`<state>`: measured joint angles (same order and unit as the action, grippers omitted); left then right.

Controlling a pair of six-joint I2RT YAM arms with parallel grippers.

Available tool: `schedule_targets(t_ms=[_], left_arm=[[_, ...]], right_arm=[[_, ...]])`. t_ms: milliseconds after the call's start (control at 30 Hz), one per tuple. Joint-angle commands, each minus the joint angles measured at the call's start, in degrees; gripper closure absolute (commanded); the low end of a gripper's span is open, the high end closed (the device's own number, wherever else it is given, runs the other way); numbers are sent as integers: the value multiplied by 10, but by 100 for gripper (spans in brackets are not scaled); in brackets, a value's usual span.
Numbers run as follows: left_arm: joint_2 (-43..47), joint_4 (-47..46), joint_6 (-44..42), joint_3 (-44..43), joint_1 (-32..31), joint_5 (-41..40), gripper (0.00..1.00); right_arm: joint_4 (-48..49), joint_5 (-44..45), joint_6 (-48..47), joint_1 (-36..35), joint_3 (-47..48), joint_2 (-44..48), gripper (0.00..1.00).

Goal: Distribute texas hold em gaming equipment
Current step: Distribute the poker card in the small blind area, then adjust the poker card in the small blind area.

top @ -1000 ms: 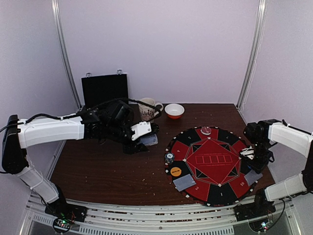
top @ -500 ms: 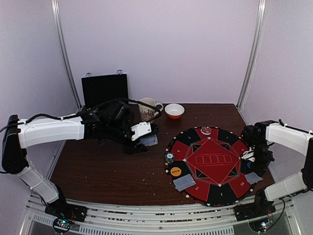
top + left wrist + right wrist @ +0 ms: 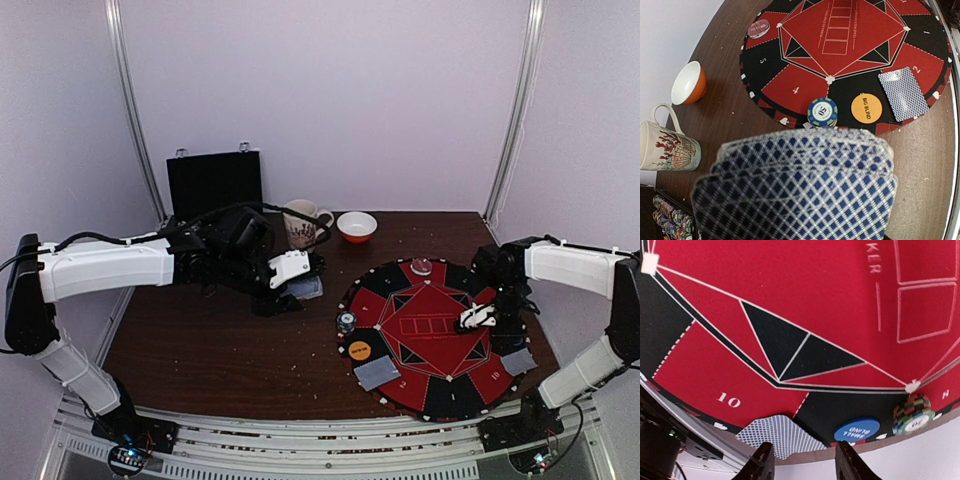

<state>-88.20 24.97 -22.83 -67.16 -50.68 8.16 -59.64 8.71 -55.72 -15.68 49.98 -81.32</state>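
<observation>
1. Dark brown wood forms the table (image 3: 220, 360), closed in by pale lilac walls. A round red-and-black mat (image 3: 420, 345) lies on its right half.
2. Nearest on the mat, a face-down card (image 3: 377, 373) rests on the near-left rim. An orange "Big Blind" disc (image 3: 359, 351) sits just beyond it, and a striped chip stack (image 3: 346, 322) marked 50 stands beyond that at the mat's left edge.
3. On the near-right rim, by the field numbered 10, a second card (image 3: 517, 362) overhangs the mat's edge. The right wrist view shows a blue "Small Blind" disc (image 3: 856, 431) just beside it and a second chip stack (image 3: 912, 415) next to the disc.
4. The right end effector (image 3: 805, 465) hovers over the mat's right side, fingers apart with nothing between them.
5. Left of the mat, the left end effector (image 3: 300, 288) hangs above bare table, clamped on a fan of cards (image 3: 795, 185) with blue-checked backs.
6. A pinkish chip (image 3: 421, 266) lies on the mat's far rim.
7. Farther back stand an orange-and-white bowl (image 3: 357, 226) and, beside it, a patterned mug (image 3: 303, 222).
8. A black case (image 3: 214, 183) stands upright at the back wall.
</observation>
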Motion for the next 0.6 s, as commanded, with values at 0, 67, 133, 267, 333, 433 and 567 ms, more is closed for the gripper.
schedule_targets(t_ms=[0, 67, 133, 267, 333, 433, 567], left_arm=[[-2, -10, 4, 5, 1, 7, 46], [-3, -11, 4, 5, 1, 9, 46], [-4, -10, 4, 5, 1, 10, 46], [-4, -11, 4, 7, 1, 7, 46], [-4, -11, 3, 7, 1, 7, 46], [-6, -10, 3, 7, 1, 8, 46], [-5, -11, 3, 7, 1, 8, 46]], right_arm=[[22, 26, -65, 3, -29, -5, 55], [40, 37, -77, 3, -43, -6, 54], [45, 32, -82, 3, -54, -12, 53], [55, 45, -91, 4, -91, -2, 55], [62, 45, -97, 5, -110, 7, 55], [83, 49, -106, 5, -135, 18, 57], [106, 61, -115, 5, -154, 16, 60]])
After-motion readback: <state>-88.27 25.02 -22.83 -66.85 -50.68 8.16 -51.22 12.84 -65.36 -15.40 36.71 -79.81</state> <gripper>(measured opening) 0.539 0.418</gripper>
